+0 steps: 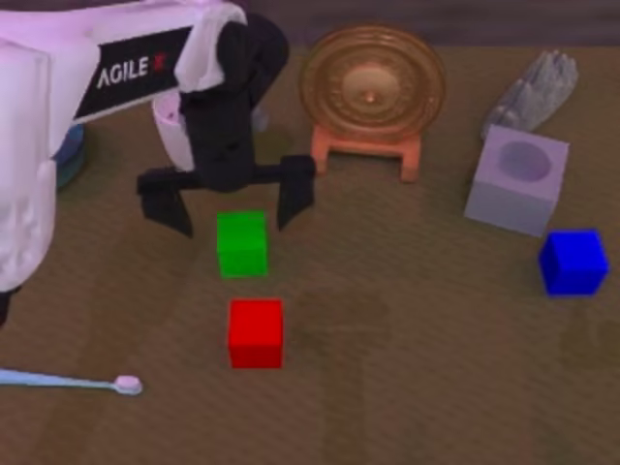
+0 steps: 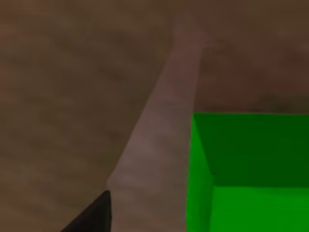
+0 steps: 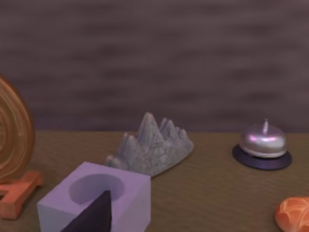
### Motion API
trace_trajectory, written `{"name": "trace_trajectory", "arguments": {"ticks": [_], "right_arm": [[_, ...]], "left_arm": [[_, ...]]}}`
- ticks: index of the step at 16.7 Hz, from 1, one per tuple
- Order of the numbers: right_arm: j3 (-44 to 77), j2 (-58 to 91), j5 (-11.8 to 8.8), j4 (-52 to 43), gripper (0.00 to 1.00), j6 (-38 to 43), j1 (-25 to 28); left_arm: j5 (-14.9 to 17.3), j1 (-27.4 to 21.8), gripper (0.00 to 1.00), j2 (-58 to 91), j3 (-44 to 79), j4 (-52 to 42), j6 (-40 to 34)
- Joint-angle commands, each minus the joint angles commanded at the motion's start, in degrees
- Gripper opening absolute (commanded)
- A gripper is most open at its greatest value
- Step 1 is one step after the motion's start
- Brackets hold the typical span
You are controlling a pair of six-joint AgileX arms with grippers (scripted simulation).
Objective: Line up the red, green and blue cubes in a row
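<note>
The green cube (image 1: 241, 243) sits left of the table's middle, with the red cube (image 1: 255, 332) just in front of it. The blue cube (image 1: 573, 262) lies far off at the right. My left gripper (image 1: 231, 205) hangs open just behind the green cube, one finger out to each side and nothing between them. In the left wrist view the green cube (image 2: 251, 174) is very close, beside one dark finger (image 2: 91, 217). My right gripper (image 3: 154, 227) is out of the top view; its one visible finger (image 3: 96, 217) points at the lilac block, holding nothing.
A lilac block with a round hollow (image 1: 516, 179) stands behind the blue cube, a grey rock (image 1: 538, 92) behind that. A golden disc on an orange stand (image 1: 371, 87) is at the back centre. A toothbrush (image 1: 73, 383) lies front left. A silver bell (image 3: 263, 142) shows in the right wrist view.
</note>
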Motion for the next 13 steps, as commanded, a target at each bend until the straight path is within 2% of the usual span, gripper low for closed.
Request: {"name": "trace_trajectory", "arguments": {"ticks": [3, 7, 13], "right_arm": [[0.0, 0.0, 0.0, 0.0, 1.0, 0.0, 0.0], [0.0, 0.0, 0.0, 0.0, 1.0, 0.0, 0.0], [0.0, 0.0, 0.0, 0.0, 1.0, 0.0, 0.0]], "left_arm": [[0.0, 0.0, 1.0, 1.8, -3.7, 5.3, 0.0], [0.0, -0.1, 1.0, 2.0, -4.3, 5.9, 0.0], [0.0, -0.1, 0.55, 2.0, -4.3, 5.9, 0.0]]}}
